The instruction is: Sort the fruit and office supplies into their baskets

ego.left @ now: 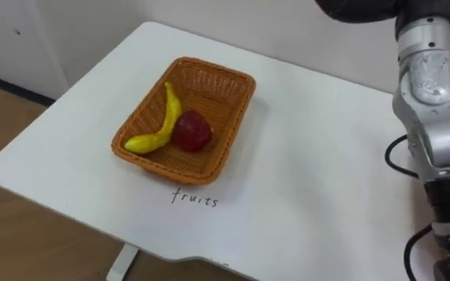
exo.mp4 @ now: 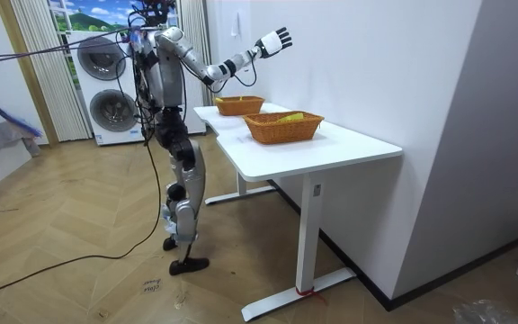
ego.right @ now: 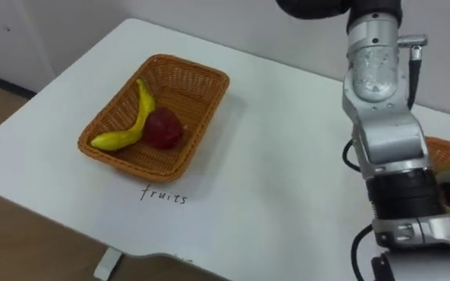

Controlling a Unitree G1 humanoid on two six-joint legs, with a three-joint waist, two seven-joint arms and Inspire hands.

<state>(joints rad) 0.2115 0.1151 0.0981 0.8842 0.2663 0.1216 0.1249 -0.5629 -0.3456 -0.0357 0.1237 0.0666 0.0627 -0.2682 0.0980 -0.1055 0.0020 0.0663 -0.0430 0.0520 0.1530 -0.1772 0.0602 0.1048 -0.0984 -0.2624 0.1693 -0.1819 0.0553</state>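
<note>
Apparently near done: banana (ego.left: 162,125) and apple (ego.left: 192,131) in basket (ego.left: 214,69), centre left; right hand (exo.mp4: 274,40) raised at top, fingers spread, empty.

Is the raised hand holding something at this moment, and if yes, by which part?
Nothing is held. The right hand is raised high, fingers spread and empty; the banana lies in the fruit basket.
</note>
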